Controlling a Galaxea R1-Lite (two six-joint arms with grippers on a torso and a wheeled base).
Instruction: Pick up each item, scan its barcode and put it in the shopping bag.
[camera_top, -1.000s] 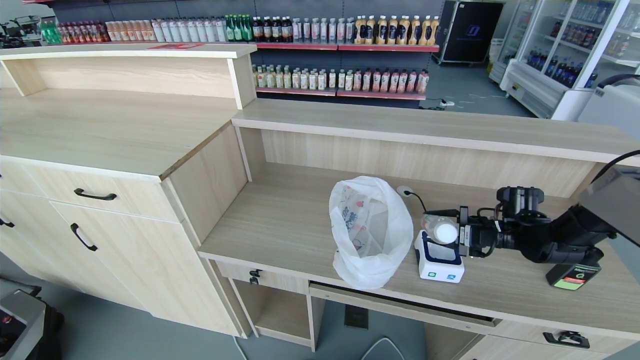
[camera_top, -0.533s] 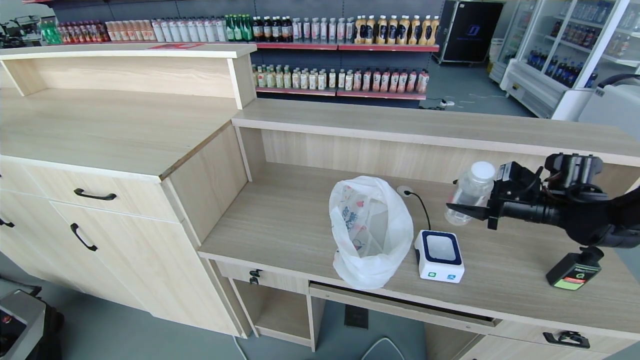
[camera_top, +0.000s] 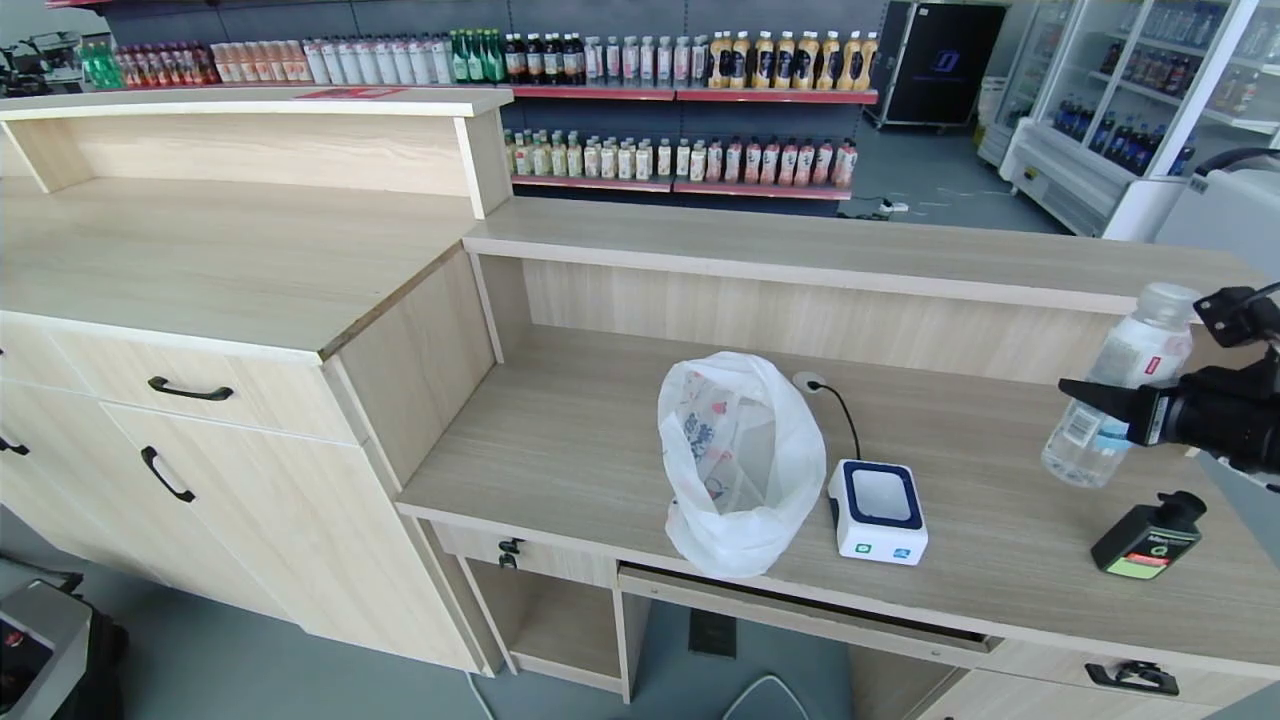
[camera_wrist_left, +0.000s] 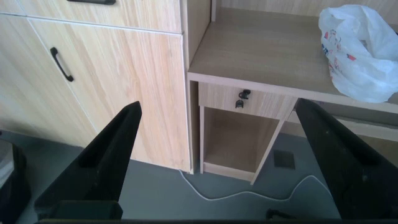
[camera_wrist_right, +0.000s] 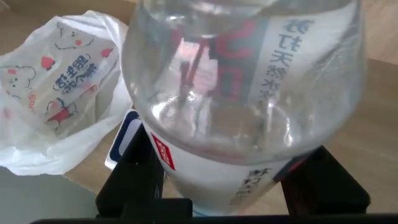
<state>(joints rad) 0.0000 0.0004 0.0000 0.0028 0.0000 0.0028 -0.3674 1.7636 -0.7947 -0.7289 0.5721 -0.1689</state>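
- The right gripper (camera_top: 1112, 405) has its jaws clamped on the water bottle (camera_top: 1118, 388).
- The water bottle is up in the air over the right end of the counter (camera_top: 600, 440). It leans a little, with its white cap on top.
- So the picking up is done for this one. It is not in the shopping bag (camera_top: 740, 465) yet.
- The water bottle is well apart from the scanner (camera_top: 878, 510) and from the shopping bag. I cannot tell if its barcode has been read.
- In the right wrist view the water bottle (camera_wrist_right: 249, 99) is very close, with the shopping bag (camera_wrist_right: 56, 93) and the scanner (camera_wrist_right: 127, 134) down below it.
- The left gripper (camera_wrist_left: 217, 106) has its jaws wide apart and holds nothing. It hangs low by the front of the counter, above the floor.
- A small dark bottle (camera_top: 1145, 535) lies on the counter near the right end. I think it must be picked up, scanned and bagged too.
- The shopping bag stands open just beside the scanner. I cannot tell if anything is inside it.
- Counting: one water bottle, one small dark bottle, one shopping bag, one scanner.
- My guess is that the job is about half done at most, with two things left to go in the bag.
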